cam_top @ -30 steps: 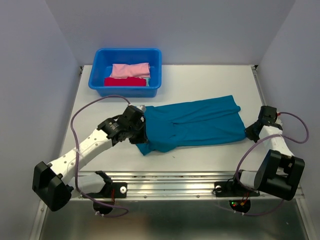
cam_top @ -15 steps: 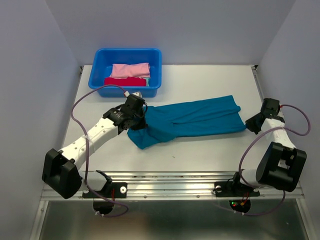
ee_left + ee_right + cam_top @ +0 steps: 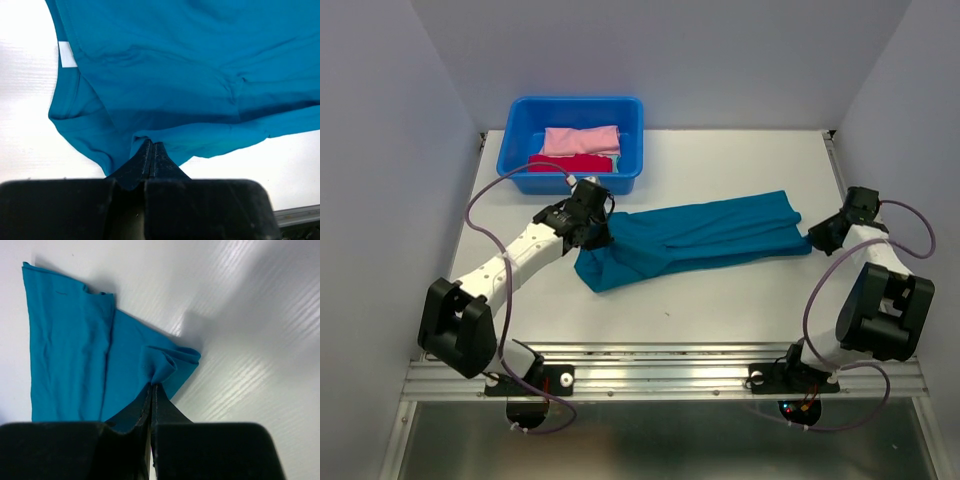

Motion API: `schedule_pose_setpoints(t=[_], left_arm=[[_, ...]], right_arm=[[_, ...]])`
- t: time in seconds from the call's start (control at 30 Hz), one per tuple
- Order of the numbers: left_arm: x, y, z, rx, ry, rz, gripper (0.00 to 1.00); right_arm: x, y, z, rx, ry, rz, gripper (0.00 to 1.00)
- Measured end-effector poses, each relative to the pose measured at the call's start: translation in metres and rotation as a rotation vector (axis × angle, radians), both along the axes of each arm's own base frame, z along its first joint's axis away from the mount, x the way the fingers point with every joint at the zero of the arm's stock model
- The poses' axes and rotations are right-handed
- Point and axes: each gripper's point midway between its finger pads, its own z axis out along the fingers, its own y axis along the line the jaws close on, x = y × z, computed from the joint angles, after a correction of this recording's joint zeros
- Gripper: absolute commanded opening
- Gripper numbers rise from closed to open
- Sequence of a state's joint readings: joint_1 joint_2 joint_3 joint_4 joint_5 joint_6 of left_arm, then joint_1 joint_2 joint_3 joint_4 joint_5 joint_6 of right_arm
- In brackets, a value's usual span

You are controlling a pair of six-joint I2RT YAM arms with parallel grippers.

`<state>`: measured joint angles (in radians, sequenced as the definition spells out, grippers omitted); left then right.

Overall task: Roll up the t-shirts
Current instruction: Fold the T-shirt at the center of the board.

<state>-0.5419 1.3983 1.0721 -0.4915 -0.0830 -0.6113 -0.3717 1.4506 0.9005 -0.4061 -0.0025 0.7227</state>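
No writing, brand or number can be read. A small white tag [image 3: 67,54] on the teal t-shirt [image 3: 190,65], above-left of the jaws of the left gripper [image 3: 151,146], looks blank.

Robotics lab test cell: a white table [image 3: 720,300] stood boxed in on three sides by plain pale lavender panels [image 3: 380,150]. A left arm [image 3: 520,255] and a right arm [image 3: 875,275] were bolted to an aluminium rail [image 3: 660,372] along the near edge, with purple cables [image 3: 470,212] looping loose from them. A blue plastic tub [image 3: 620,183] sat at the back.
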Motion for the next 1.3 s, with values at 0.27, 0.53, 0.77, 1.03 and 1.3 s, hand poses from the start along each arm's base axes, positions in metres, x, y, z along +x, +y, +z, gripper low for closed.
schedule_pose_setpoints(t=[0.27, 0.53, 0.77, 1.03, 1.3], left_arm=[[0.014, 0.005, -0.004, 0.001, -0.006, 0.031, 0.00], [0.025, 0.012, -0.025, 0.017, 0.035, 0.079, 0.37], [0.034, 0.028, -0.027, 0.056, 0.016, 0.154, 0.70], [0.028, 0.030, -0.005, 0.030, -0.053, 0.105, 0.60], [-0.005, 0.024, -0.053, -0.026, 0.053, 0.014, 0.61]], right_arm=[[0.021, 0.006, -0.004, 0.031, -0.021, 0.026, 0.06], [0.037, 0.008, -0.007, 0.032, -0.037, 0.046, 0.52], [0.037, 0.014, 0.006, -0.044, -0.049, 0.087, 0.57], [0.047, 0.077, 0.056, -0.224, -0.140, 0.343, 0.54], [0.029, 0.238, 0.030, -0.285, -0.099, 0.848, 0.56]])
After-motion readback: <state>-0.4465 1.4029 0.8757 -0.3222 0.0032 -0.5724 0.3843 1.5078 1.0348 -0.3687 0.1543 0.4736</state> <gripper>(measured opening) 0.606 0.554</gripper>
